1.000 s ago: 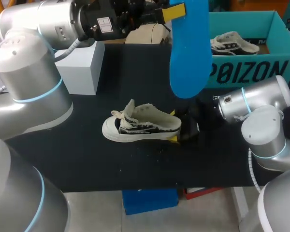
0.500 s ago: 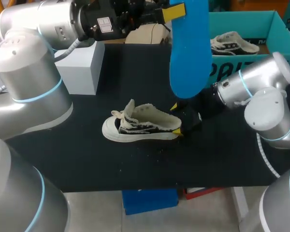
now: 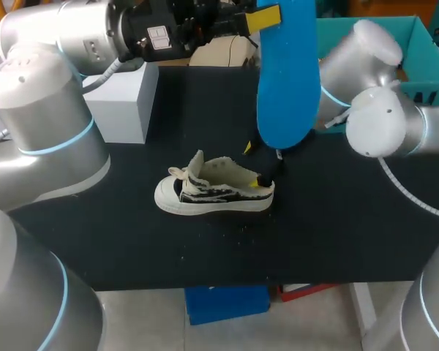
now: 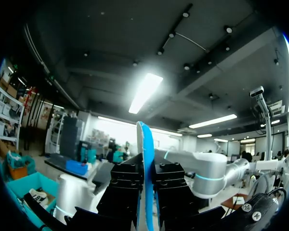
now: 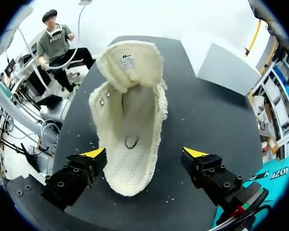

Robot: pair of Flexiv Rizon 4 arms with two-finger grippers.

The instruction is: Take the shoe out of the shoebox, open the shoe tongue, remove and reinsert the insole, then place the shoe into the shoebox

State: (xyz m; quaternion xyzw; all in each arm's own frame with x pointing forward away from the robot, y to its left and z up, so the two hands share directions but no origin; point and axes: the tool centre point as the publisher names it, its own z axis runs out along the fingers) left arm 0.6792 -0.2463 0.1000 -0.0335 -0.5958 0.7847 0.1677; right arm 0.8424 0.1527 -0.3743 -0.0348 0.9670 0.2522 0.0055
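The cream low-top sneaker (image 3: 212,191) with black-patterned sides stands on its sole, outside the teal shoebox (image 3: 426,50), toe towards my left, its tongue (image 5: 130,62) pulled up and its mouth wide open. The blue insole (image 3: 284,73) hangs upright in the air above its heel.

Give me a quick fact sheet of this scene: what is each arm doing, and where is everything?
Shoe: standing on its sole on the black table, tongue lifted
Left jaws: shut on the blue insole, holding it high over the table
Right jaws: open, one finger on either side of the shoe's heel
Shoebox: teal, at the table's far right
White box: at the table's far left
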